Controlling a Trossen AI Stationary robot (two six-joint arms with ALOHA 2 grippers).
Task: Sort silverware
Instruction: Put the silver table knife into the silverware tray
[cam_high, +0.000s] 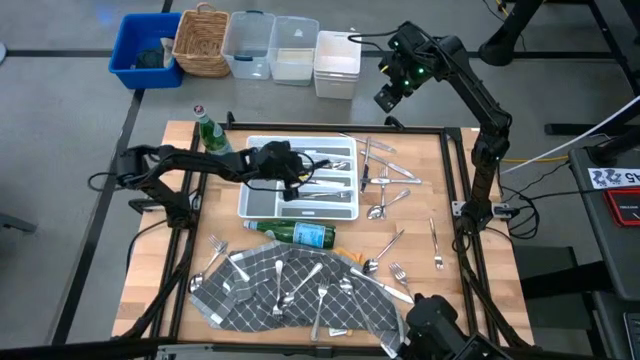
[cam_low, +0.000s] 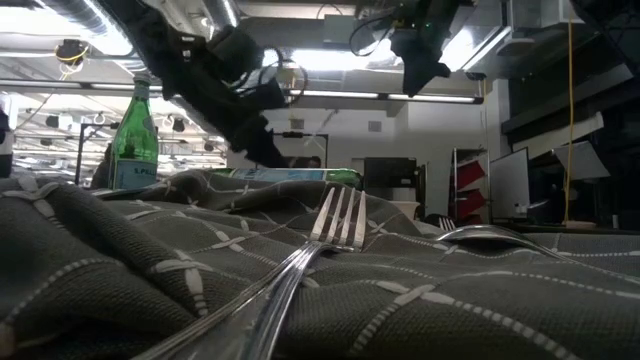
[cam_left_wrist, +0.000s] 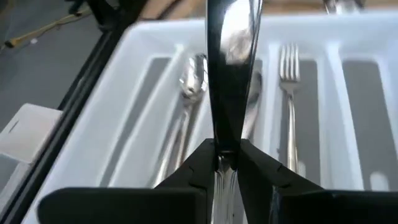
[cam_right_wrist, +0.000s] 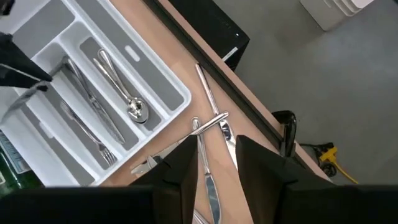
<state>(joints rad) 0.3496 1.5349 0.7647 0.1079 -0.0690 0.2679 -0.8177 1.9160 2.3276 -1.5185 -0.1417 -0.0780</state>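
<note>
You have two green bottles (cam_high: 300, 235) on the bench (cam_high: 450, 200): one lying beside the white tray (cam_high: 246, 200), one standing at the bench's far left corner. There is one tray and one dark checked cloth (cam_high: 260, 290). Beyond the bench sit one blue bin (cam_high: 128, 50), one wicker basket (cam_high: 200, 42) and three pale containers (cam_high: 336, 65). The silverware (cam_high: 385, 190) is too scattered and overlapped for you to count exactly.

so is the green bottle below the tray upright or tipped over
Tipped over. In the high view the green bottle lies on its side along the near edge of the white tray; a second bottle stands upright at the tray's corner.
</note>
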